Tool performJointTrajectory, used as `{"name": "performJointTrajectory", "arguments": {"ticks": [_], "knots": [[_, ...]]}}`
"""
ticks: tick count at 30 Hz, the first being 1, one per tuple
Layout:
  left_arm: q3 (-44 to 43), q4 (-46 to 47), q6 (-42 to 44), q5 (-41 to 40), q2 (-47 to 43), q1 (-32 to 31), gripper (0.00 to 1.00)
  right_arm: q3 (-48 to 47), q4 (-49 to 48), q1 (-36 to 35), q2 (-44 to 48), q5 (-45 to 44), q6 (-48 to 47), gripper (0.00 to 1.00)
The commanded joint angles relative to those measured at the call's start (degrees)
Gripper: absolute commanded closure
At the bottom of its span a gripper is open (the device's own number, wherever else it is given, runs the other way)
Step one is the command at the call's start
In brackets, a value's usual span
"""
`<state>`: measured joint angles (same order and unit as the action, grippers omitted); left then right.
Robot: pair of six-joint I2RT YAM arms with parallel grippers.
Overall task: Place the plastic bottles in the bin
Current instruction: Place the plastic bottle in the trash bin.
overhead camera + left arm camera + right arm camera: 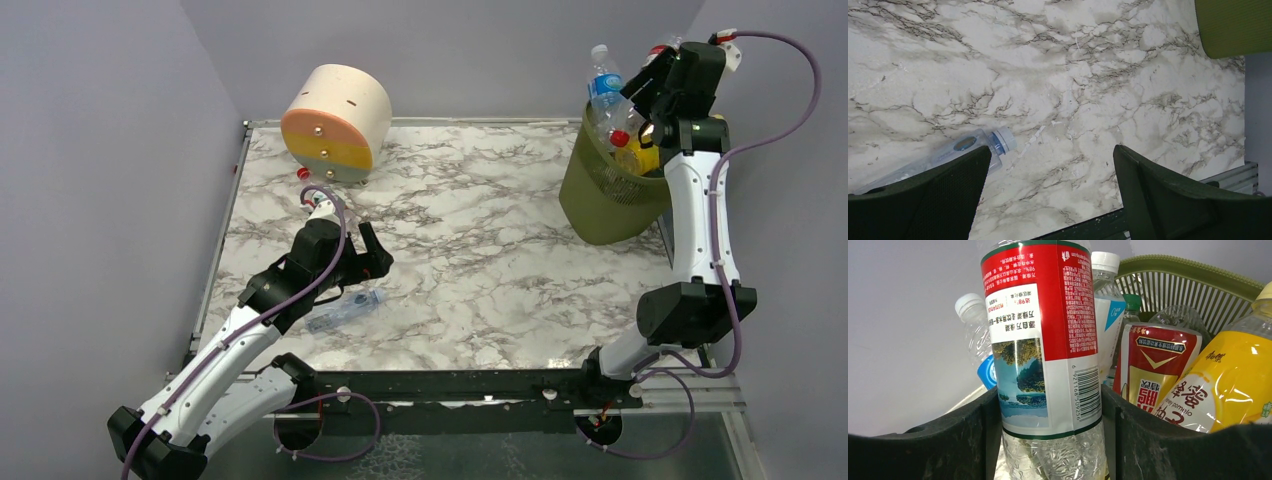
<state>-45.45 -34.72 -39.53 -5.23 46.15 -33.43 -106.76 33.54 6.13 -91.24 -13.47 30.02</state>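
Observation:
The olive-green mesh bin (600, 200) stands at the far right, heaped with bottles, among them a blue-labelled one (603, 85). My right gripper (648, 95) hovers over its rim, shut on a clear bottle with a red label (1043, 340). The bin's rim (1188, 270), a yellow bottle (1233, 380) and a red-and-gold labelled bottle (1153, 365) lie just behind it. My left gripper (372, 255) is open and empty above the table. A clear bottle (345, 310) lies flat just near-left of it, partly under the left finger (923, 200) in the left wrist view (968, 145).
The cream-orange-yellow round drawer box (335, 120) sits at the far left. A small red-capped bottle (305, 178) lies in front of it, partly hidden by my left arm. The bin's lower corner (1233, 25) shows in the left wrist view.

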Motion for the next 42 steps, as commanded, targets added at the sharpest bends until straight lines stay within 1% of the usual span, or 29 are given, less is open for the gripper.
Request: {"name": "performJointTrajectory", "arguments": {"ticks": [1, 4, 6, 10, 22, 27, 31, 37, 42], "knots": [[-0.7, 1.3, 0.9, 1.7, -0.3, 0.3, 0.01, -1.6, -1.0, 0.5, 1.2, -1.3, 0.5, 0.3], [-0.6, 1.2, 1.0, 1.8, -0.4, 0.3, 0.01, -1.2, -0.9, 0.6, 1.5, -1.0, 0.7, 0.28], [-0.7, 1.1, 1.0, 1.9, -0.7, 0.3, 0.01, -1.1, -0.9, 0.6, 1.7, -1.0, 0.8, 0.23], [-0.8, 0.7, 0.9, 1.9, -1.0, 0.3, 0.01, -1.3, -0.9, 0.6, 2.4, -0.9, 0.8, 0.2], [-1.0, -0.7, 0.5, 2.1, -2.6, 0.3, 0.01, -1.9, -0.3, 0.6, 5.0, -0.2, 0.4, 0.18], [-0.7, -0.9, 0.2, 2.1, -3.5, 0.3, 0.01, -3.0, 0.3, 0.6, 6.1, 0.5, 0.0, 0.13], [-0.7, -1.1, 0.2, 2.4, -3.7, 0.3, 0.01, -3.9, 1.1, 0.6, 6.7, 0.6, -0.8, 0.13], [-0.7, -0.7, 0.3, 2.8, -3.5, 0.3, 0.01, -2.7, 1.8, 0.6, 8.1, 0.5, -3.0, 0.13], [-0.2, 0.9, 0.8, 4.9, -2.2, 0.3, 0.01, -2.9, 4.0, 0.6, 8.8, -1.5, -4.8, 0.13]]}}
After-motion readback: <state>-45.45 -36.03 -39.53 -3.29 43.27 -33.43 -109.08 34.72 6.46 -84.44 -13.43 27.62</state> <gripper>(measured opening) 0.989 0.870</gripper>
